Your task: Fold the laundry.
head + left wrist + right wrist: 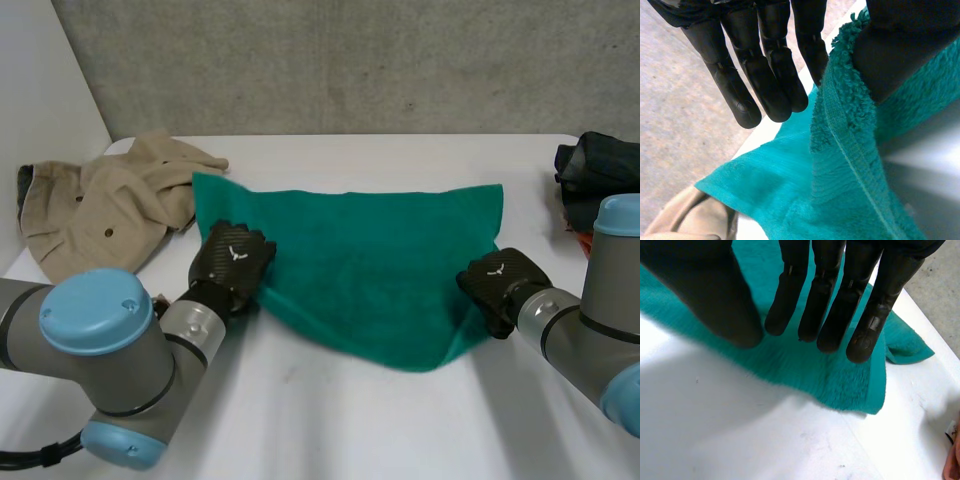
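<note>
From where I stand the folding has barely begun. The green towel (370, 260) lies spread in the middle of the white table (330, 420), one layer as far as I can judge, with no doubled edge in it. The left hand (232, 262) is at its left edge, fingers (772, 75) straight and side by side, apart from the thumb (900, 45), against which a lifted bit of the hem is held (pinched rather than draped, I'd say). The right hand (497, 280) is at the right edge by the near corner, its fingers (832, 300) straight too, held over the cloth and closing on nothing. Left to do: the whole towel, then the rest. By count: one towel, one crumpled beige garment (100, 215) at the far left, one dark heap (598, 175) at the far right (how many pieces I cannot tell), two hands.
</note>
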You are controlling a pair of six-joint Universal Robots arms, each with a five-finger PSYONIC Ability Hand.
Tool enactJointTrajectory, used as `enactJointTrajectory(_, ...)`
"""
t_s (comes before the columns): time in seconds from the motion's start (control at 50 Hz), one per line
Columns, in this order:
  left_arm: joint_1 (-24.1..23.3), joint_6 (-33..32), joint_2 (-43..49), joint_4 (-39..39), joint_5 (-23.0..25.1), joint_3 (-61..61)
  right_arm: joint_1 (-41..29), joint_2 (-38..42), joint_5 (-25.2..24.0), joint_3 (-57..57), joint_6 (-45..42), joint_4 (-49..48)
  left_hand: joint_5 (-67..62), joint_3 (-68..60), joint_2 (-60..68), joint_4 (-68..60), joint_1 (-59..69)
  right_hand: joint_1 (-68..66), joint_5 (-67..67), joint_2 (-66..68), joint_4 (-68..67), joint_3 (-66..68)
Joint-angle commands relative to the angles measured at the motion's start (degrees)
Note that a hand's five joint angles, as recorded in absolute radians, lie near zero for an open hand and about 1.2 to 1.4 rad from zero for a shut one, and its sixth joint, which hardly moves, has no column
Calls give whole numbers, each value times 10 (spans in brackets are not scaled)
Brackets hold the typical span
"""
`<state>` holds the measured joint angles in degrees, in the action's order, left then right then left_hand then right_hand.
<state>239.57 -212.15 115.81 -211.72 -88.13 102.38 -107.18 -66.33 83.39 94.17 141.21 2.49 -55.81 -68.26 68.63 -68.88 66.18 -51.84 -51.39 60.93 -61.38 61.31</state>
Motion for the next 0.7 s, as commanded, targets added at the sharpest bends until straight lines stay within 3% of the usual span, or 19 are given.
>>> enactJointTrajectory(0.02,11,1,-30,48,0,-3,18,-25,-3,-7,25,-34,-142,-117,114,-111,138,177,272,-268,272,-271)
enactJointTrajectory(0.08,13,1,-41,50,1,-8,54,-36,-4,-10,53,-31,-142,-117,114,-111,138,329,425,-420,425,-424)
enactJointTrajectory(0.22,16,4,-50,56,3,-46,86,-36,-50,-30,73,7,-142,-117,114,-111,138,355,451,-446,451,-450)
enactJointTrajectory(0.36,28,5,-42,109,6,-101,136,-26,-132,-50,-79,30,-142,-117,114,-111,138,345,441,-436,441,-440)
enactJointTrajectory(0.48,32,5,-30,123,7,-108,137,8,-124,-65,-192,86,-142,-117,114,-111,138,335,431,-426,431,-430)
enactJointTrajectory(0.56,33,5,-9,122,7,-125,140,8,-117,-62,-145,113,-142,-117,114,-111,138,327,422,-418,422,-421)
enactJointTrajectory(0.7,47,5,28,134,5,-175,145,3,-119,-29,46,117,-142,-117,114,-111,138,300,395,-391,395,-395)
